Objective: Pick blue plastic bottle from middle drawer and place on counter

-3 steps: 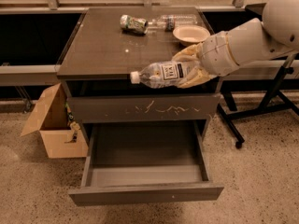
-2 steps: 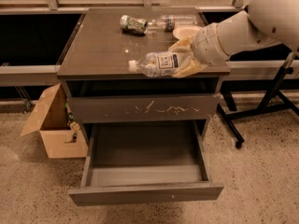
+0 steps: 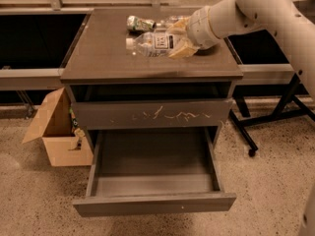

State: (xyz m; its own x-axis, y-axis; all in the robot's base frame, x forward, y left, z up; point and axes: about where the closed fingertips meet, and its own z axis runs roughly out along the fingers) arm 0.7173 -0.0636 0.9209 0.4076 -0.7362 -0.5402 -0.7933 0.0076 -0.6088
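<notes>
- Box (image 3: 51, 132) on the floor, far left.
- Drawer (image 3: 152, 204) pulled open, below a scratched front (image 3: 152, 113).
- Bottle (image 3: 149, 44) lying sideways, low over the tabletop (image 3: 98, 58), near a can (image 3: 140, 22).
- Tool (image 3: 178, 40) pinching the bottle's right end.

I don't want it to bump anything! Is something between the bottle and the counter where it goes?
Nothing visible is. The gripper holds the blue plastic bottle sideways low over a bare part of the counter. The crushed can lies behind it, nearer the back edge.
</notes>
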